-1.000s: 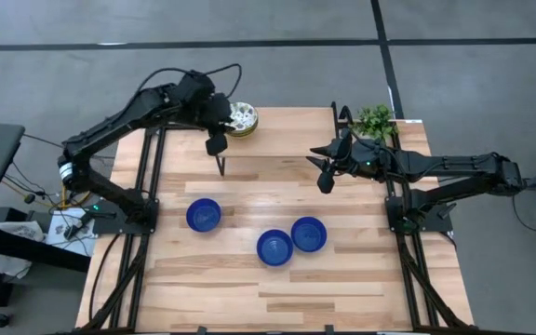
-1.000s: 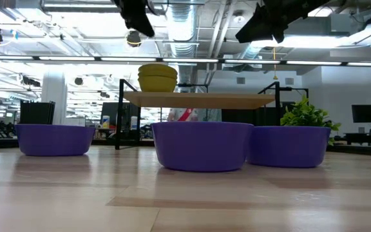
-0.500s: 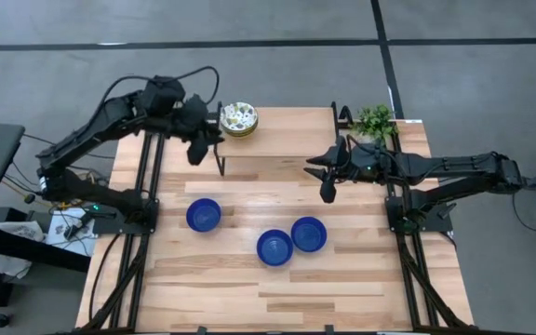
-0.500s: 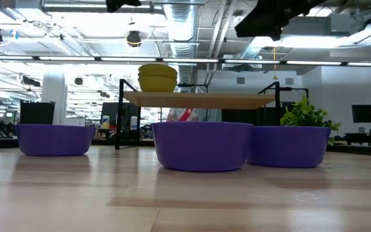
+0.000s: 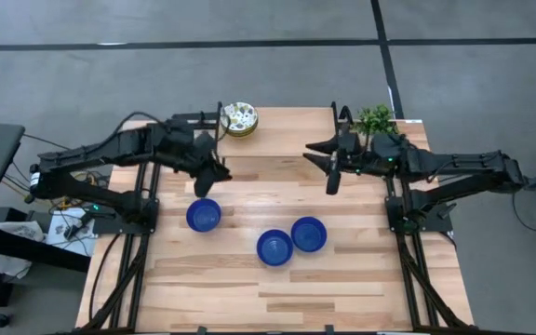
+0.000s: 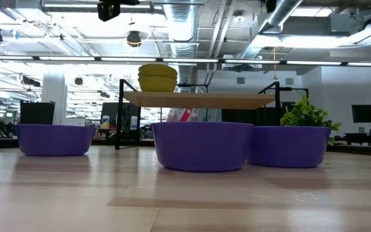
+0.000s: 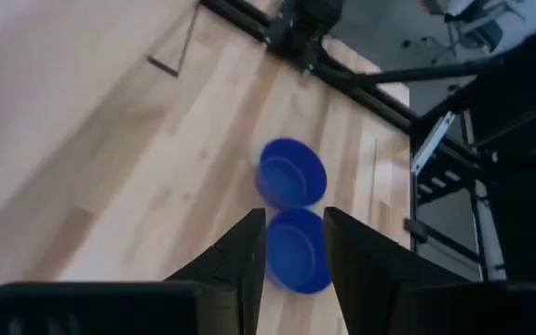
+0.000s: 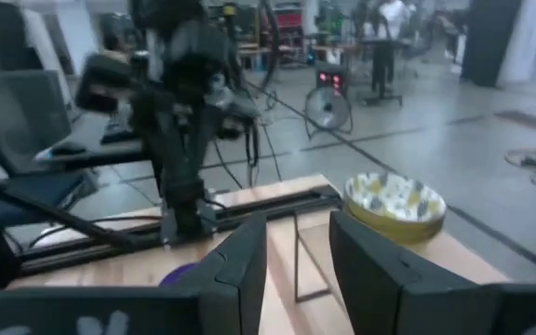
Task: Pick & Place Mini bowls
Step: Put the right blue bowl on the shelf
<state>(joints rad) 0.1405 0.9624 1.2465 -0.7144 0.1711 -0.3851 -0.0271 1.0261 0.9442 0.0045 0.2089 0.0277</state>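
Observation:
Three blue mini bowls stand on the wooden table: one at the left [image 5: 204,214], two close together near the middle [image 5: 274,247] [image 5: 309,234]. A stack of cream patterned mini bowls [image 5: 239,118] rests on the raised shelf's [image 5: 287,130] left end at the far edge; it also shows in the right wrist view [image 8: 395,203]. My left gripper [image 5: 216,173] hangs open above the table, just beyond the left blue bowl, nothing between its fingers [image 7: 294,251]. My right gripper [image 5: 332,179] is open and high, near the shelf's right end, pointing level toward the table's left.
A small green plant [image 5: 376,121] stands at the far right by the shelf. The shelf's black frame legs [image 5: 221,163] stand close to my left gripper. Bare wood lies along the near edge [image 5: 277,298].
My left gripper has drawn away from the patterned bowls on the shelf, going toward the near edge, to above the left blue bowl, and it has rolled about its own axis. My right gripper has risen, leaving the low view's top, and tipped up to level.

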